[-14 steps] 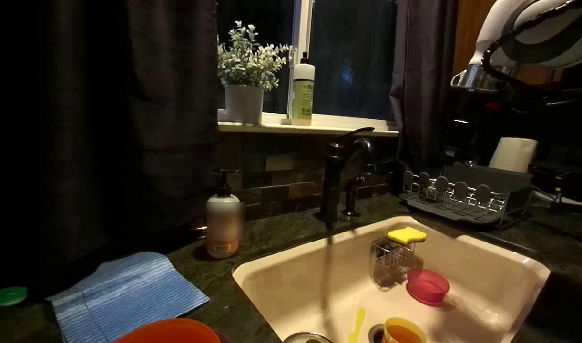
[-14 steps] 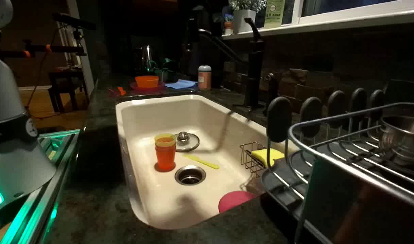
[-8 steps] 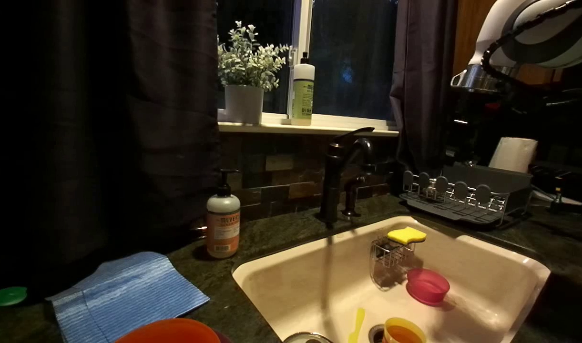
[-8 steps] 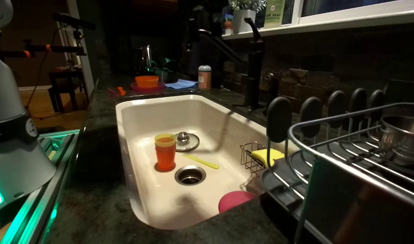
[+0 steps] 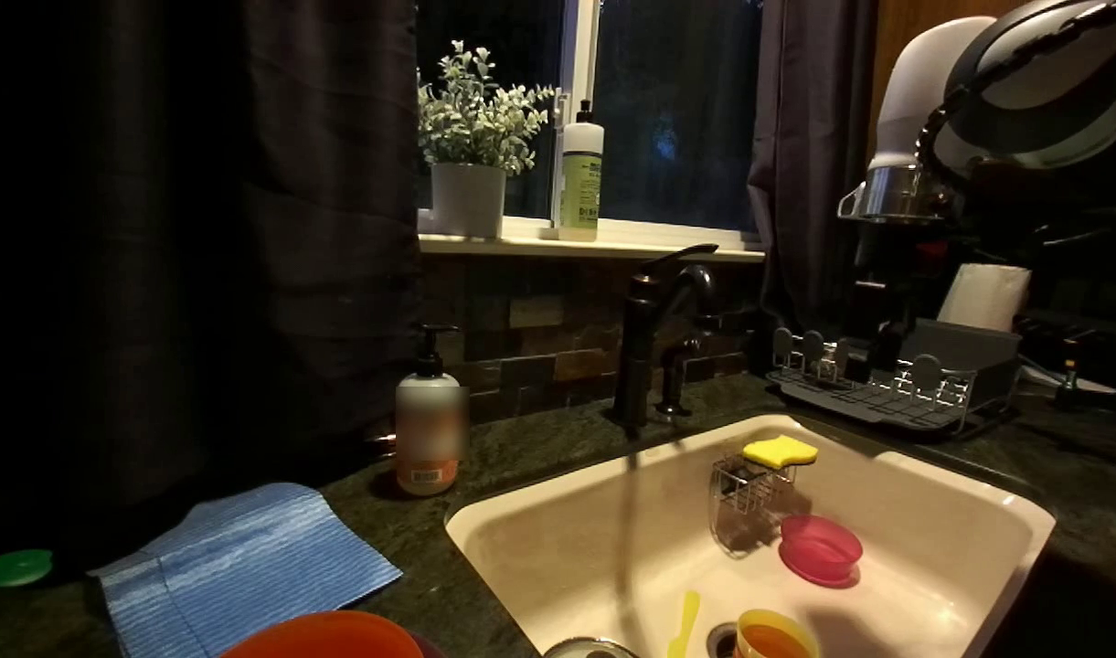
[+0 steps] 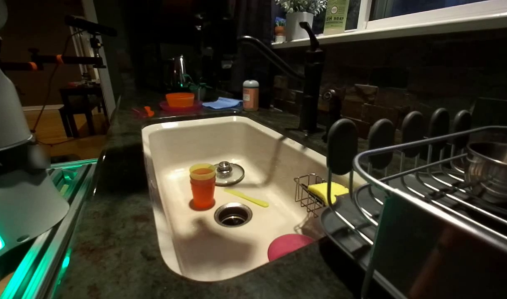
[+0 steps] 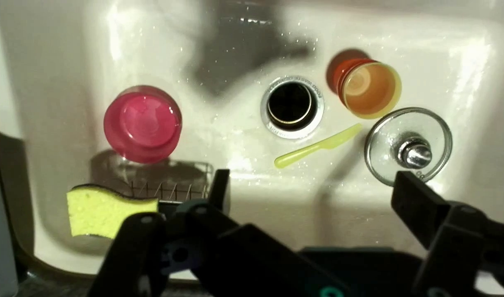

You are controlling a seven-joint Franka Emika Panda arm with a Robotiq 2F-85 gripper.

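In the wrist view my gripper (image 7: pixel 313 189) is open, with nothing between its fingers, above the white sink (image 5: pixel 558 539). Below it lie a yellow knife (image 7: pixel 318 146), a glass lid (image 7: pixel 408 144) with a metal knob, and a stack of orange and yellow cups (image 7: pixel 369 88). The cups also stand upright in an exterior view (image 6: pixel 202 189). A pink bowl (image 7: pixel 146 123) lies beyond the left finger. A yellow sponge (image 7: pixel 105 210) rests on a wire caddy (image 7: pixel 165 192) at the sink wall, partly behind the left finger. In an exterior view the dark gripper is hard to make out before the rack.
A dark faucet (image 6: pixel 311 91) rises behind the sink. A dish rack (image 5: pixel 987 366) holding a metal pot (image 6: pixel 492 170) stands at one end. At the other end are a soap bottle (image 5: pixel 428 439), a blue cloth (image 5: pixel 247 567) and an orange bowl (image 6: pixel 180 99). The drain (image 7: pixel 292 107) is open.
The arm has moved lower and toward the sink, and its dark gripper now covers part of the dish rack. Its shadow in the sink has shifted. The objects have not moved.
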